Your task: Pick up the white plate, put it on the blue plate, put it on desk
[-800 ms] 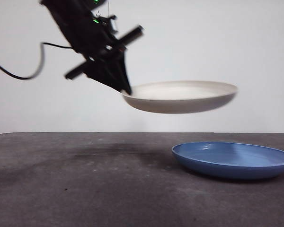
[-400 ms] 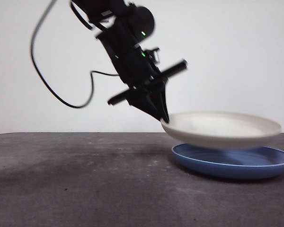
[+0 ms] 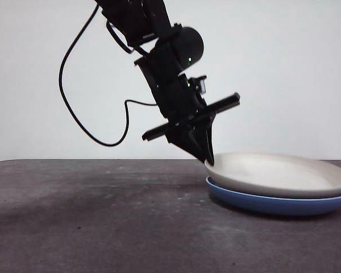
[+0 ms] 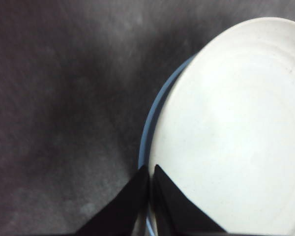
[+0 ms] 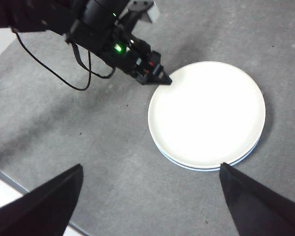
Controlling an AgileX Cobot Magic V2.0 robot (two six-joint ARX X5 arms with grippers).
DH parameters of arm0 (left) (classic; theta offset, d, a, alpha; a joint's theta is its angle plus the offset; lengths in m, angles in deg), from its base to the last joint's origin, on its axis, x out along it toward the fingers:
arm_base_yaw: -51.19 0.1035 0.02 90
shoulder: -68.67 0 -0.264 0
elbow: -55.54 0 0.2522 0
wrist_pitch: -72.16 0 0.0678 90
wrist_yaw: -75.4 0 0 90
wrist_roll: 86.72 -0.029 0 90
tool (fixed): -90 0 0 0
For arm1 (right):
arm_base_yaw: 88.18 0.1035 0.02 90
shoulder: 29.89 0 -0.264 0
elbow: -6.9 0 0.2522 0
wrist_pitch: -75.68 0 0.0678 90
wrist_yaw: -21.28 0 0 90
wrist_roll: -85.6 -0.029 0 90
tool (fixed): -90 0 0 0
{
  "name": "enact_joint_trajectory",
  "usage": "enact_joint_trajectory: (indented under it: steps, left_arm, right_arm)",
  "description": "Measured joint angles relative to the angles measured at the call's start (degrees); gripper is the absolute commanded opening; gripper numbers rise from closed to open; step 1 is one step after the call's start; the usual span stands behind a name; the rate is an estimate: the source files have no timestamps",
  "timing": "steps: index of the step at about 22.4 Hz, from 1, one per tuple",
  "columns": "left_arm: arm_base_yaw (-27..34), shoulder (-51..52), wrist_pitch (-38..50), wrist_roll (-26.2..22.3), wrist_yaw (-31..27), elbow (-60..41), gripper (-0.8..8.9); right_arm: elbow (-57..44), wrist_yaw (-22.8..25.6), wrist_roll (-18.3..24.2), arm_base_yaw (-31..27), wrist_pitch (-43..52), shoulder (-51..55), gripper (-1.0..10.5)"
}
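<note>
Now | left end effector (image 3: 209, 160) clamps white plate (image 3: 278, 174) rim | nested in blue plate (image 3: 273, 203) | right end effector (image 5: 150, 196) wide

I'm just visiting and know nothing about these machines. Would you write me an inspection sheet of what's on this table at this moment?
Surface: desk, dark grey, mottled with pale specks.
Job's things: white plate sits nested in the blue plate; only a thin blue edge shows around it.
Clutter: nothing seen.
Grippers: left gripper is shut on the white plate's rim, on the side away from the right arm's camera. Right gripper is open, high above the desk, holding nothing.
Cables: a black cable loops from the left arm, hanging clear of the desk.
Surroundings: plain white wall behind.
</note>
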Motion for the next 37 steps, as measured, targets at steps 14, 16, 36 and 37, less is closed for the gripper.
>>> enact_joint_trajectory:
  steps: [14,16,36,37]
  left_arm:
    - [-0.8,-0.7,-8.1,-2.3,0.0,6.1,3.88]
    - [-0.8,-0.7,-12.8,-4.3,0.0,11.1,3.88]
    - [16.2,42.8,-20.4,-14.3,7.7,-4.3,3.83]
    - [16.2,45.0,-19.4,-14.3,8.7,-7.8,3.83]
  right_arm:
    - [0.0,0.0,0.0,0.0,0.0,0.0,4.4]
    - [0.0,0.0,0.0,0.0,0.0,0.0,4.4]
    - [0.0,4.3,0.0,0.0,-1.0,0.0,4.4]
    - [0.0,4.3,0.0,0.0,-1.0,0.0,4.4]
